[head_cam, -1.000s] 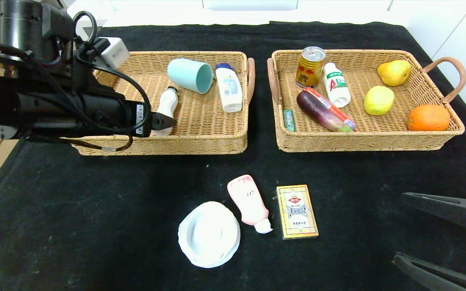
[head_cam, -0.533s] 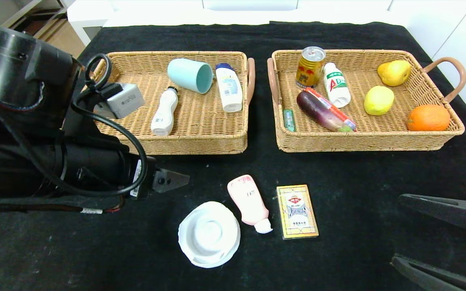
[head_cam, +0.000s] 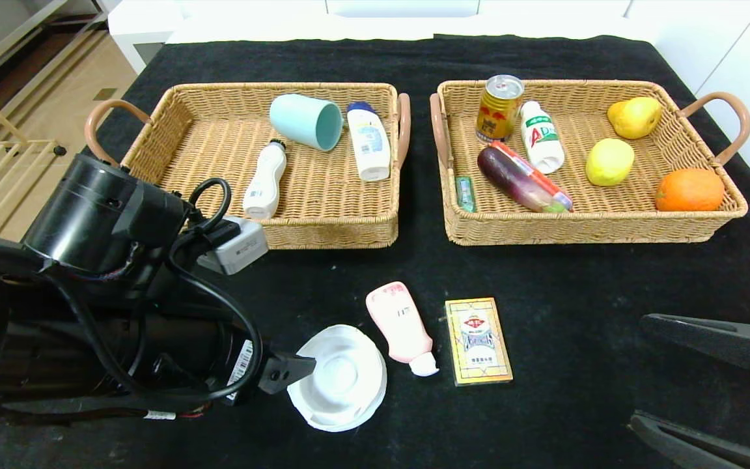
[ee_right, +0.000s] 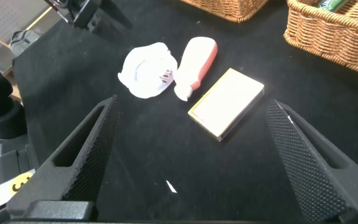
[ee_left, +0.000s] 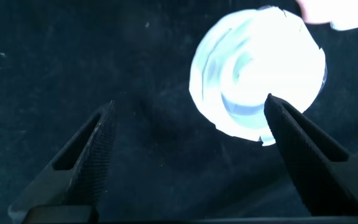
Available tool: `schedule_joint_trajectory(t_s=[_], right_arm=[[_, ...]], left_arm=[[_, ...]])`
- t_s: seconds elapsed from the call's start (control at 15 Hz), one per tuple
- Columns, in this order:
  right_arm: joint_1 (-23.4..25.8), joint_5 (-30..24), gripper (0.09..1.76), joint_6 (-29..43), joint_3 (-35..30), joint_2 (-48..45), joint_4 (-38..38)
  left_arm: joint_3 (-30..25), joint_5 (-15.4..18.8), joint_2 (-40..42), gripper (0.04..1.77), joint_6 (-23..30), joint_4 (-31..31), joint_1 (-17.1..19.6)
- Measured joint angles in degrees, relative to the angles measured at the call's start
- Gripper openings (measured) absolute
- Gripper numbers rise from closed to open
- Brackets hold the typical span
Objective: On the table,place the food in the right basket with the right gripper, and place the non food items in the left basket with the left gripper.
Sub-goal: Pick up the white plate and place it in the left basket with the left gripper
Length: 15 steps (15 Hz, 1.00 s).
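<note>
Left hand (head_cam: pixel 297 368), jaws wide, hangs lower left at the round white plastic lid's (head_cam: pixel 339 378) edge; right hand (ee_right: pixel 191 155) gapes lower right above bare black table (head_cam: pixel 577 293)

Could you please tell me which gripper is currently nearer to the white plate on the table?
Left. The left gripper hangs open at the white plate's edge; the right gripper sits open far off, past the card box.
</note>
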<state>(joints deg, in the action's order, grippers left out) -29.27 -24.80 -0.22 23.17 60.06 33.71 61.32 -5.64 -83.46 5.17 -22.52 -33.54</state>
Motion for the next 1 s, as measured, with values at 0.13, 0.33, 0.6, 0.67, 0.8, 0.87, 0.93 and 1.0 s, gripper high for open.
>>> schedule_joint_trajectory(t_s=[0.13,0.33,0.6,0.67,0.8,0.87,0.93,1.0], right_arm=[[0.0,0.0,1.71,0.0,0.0,0.0,0.0],[-0.1,0.0,1.71,-0.1,0.0,0.0,0.0],[0.0,0.0,1.71,0.0,0.1,0.0,0.0],[0.0,0.0,1.71,0.0,0.2,0.0,0.0],[0.1,0.0,1.71,0.0,0.2,0.0,-0.1],[0.1,0.0,1.71,0.0,0.1,0.0,0.0],[0.1,0.0,1.71,0.0,0.1,0.0,0.0],[0.1,0.0,1.71,0.0,0.1,0.0,0.0]], left_arm=[[-0.1,-0.2,-0.7,1.7,0.0,0.1,-0.4],[-0.1,-0.6,-2.5,1.7,0.1,1.1,-0.7],[-0.2,-1.7,-4.8,1.71,0.8,3.7,-1.0],[-0.2,-1.7,-5.2,1.71,0.8,4.0,-1.1],[-0.3,-1.8,-5.8,1.71,0.8,4.0,-1.1],[-0.4,-1.9,-6.0,1.71,0.8,4.1,-1.1],[-0.8,-2.0,-6.2,1.71,0.8,4.1,-1.1],[-1.1,-2.0,-6.3,1.71,0.8,4.2,-1.1]])
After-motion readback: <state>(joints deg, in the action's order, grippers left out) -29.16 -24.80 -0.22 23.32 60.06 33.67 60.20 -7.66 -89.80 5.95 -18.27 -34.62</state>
